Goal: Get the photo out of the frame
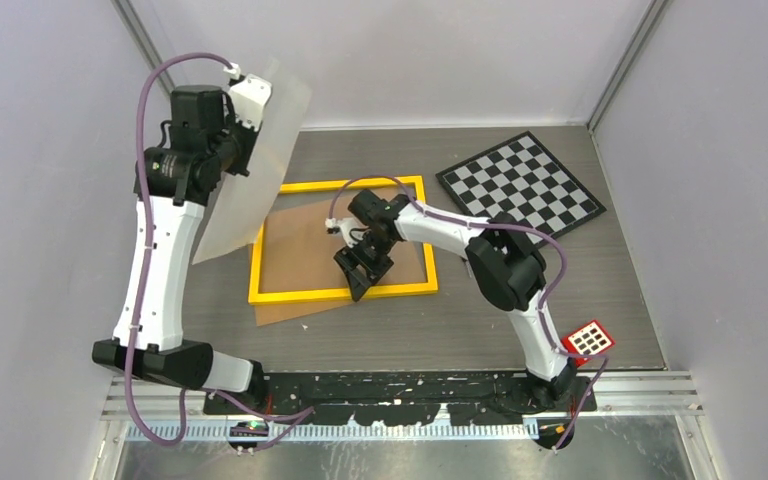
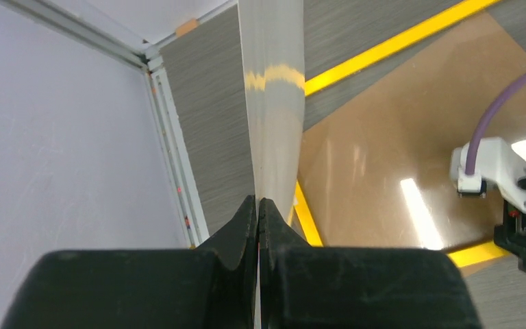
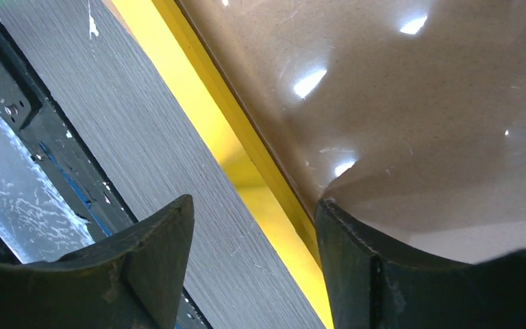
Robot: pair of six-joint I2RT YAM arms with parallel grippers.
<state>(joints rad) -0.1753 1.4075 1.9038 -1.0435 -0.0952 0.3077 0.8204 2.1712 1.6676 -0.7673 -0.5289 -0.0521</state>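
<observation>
**Right gripper [image 3: 253, 205] straddles the frame [image 1: 300, 296]**

The frame lies flat mid-table, long axis nine-to-three. No photo shows; it is likely under the brown board [image 1: 305, 250]. The right gripper, the nearer one, has its fingers apart across the six-o'clock rail. At ten o'clock the left gripper [image 2: 257, 202] pinches a cloudy sheet [image 1: 260, 170] aloft.

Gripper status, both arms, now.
Left gripper: shut on the translucent sheet, raised in the air.
Right gripper: open, astride the frame's near edge.

Grips a thin, see-through sheet [image 2: 274, 103] edge-on with left gripper [image 2: 257, 204] closed, over grey table [image 2: 205, 116], with frame [image 2: 397, 44] and brown board [image 2: 383, 151] to its right, purple cable [image 2: 483, 127] beyond.
</observation>
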